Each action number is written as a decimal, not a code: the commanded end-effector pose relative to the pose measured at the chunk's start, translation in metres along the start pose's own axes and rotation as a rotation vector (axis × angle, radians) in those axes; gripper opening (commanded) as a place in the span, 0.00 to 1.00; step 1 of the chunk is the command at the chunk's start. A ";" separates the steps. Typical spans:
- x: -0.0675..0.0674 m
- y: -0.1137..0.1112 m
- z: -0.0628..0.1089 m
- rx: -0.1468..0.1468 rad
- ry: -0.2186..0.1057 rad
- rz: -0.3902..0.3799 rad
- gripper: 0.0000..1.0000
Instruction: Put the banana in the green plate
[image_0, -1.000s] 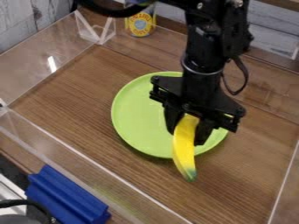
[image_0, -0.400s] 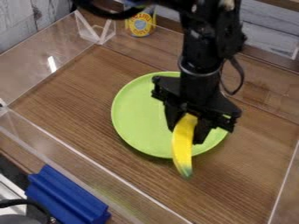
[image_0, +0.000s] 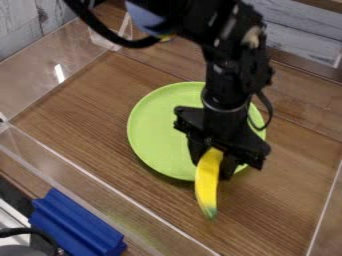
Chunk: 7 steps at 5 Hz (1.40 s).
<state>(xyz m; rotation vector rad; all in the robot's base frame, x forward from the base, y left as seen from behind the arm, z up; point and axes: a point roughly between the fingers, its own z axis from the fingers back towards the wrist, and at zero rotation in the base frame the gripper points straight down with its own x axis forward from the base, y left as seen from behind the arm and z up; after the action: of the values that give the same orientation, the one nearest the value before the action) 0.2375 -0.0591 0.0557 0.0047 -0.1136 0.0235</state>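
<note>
Claw (image_0: 218, 158) clamped on the banana (image_0: 209, 187), which hangs long-axis down over the green plate's (image_0: 156, 130) near-right rim. Lower tip sits past the rim over the bench (image_0: 94, 90); plate centre lies up-left of the claw.

A brown wood-grain tabletop (image_0: 80, 120) sits enclosed by low clear acrylic walls (image_0: 34, 62). Outside the near-left corner lies a bright blue ribbed plastic block (image_0: 70, 226). Near the table's far edge, a blurred blue rounded part of the robot arm shows against the black arm.
</note>
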 end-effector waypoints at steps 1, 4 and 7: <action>0.007 -0.004 -0.001 -0.004 -0.040 -0.003 0.00; 0.014 -0.004 -0.006 0.008 -0.040 0.002 0.00; 0.019 -0.004 -0.010 0.020 -0.040 0.012 0.00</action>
<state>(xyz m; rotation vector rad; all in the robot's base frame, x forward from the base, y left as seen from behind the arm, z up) 0.2493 -0.0592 0.0388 0.0341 -0.1103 0.0442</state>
